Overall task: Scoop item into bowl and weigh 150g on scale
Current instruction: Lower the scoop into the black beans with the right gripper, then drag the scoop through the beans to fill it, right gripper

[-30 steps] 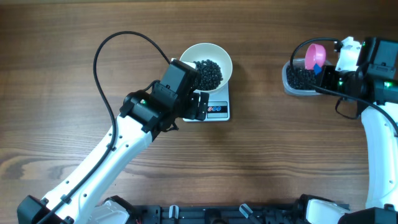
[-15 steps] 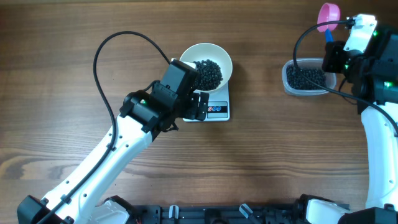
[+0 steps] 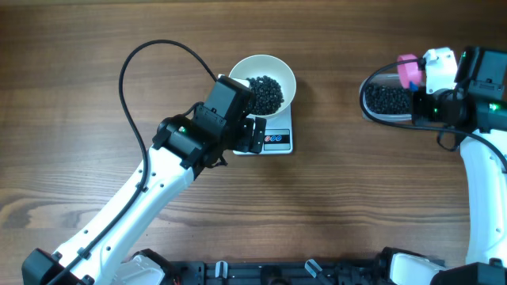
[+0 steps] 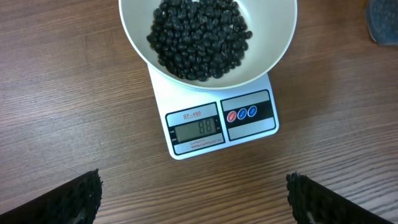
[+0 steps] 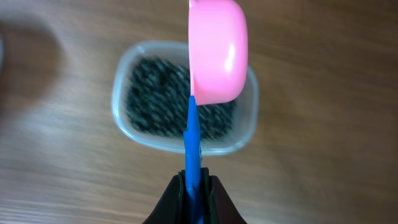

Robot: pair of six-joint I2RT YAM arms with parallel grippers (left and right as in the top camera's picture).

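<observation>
Right wrist view: right claw (image 5: 194, 184), jaws together, clamped on the thin blue handle (image 5: 193, 134) of a pink scoop (image 5: 216, 53). Its fingers are cut off by the near edge of the frame. The scoop is turned on its side above a clear tub (image 5: 247, 134), hollow out of sight, so contents cannot be told. The tub holds black beans (image 5: 149, 106), blurred to a dark mass, with scoop and handle covering the middle.

Overhead view: this tub sits at the far right of the tabletop (image 3: 333, 206), well apart from the scale (image 3: 279, 141), its right end hidden under the arm.

Left wrist view: left claw (image 4: 196, 199), jaws wide apart, holding nothing. Only two dark fingertips (image 4: 74, 199) show, cut off at the near corners. Beyond them is the white scale, its display (image 4: 198, 129) reading 88; any further digit is too faint to tell. A white bowl (image 4: 277, 43) stands on the scale, covering its far part, its own far rim cut off. More beans are heaped inside.
</observation>
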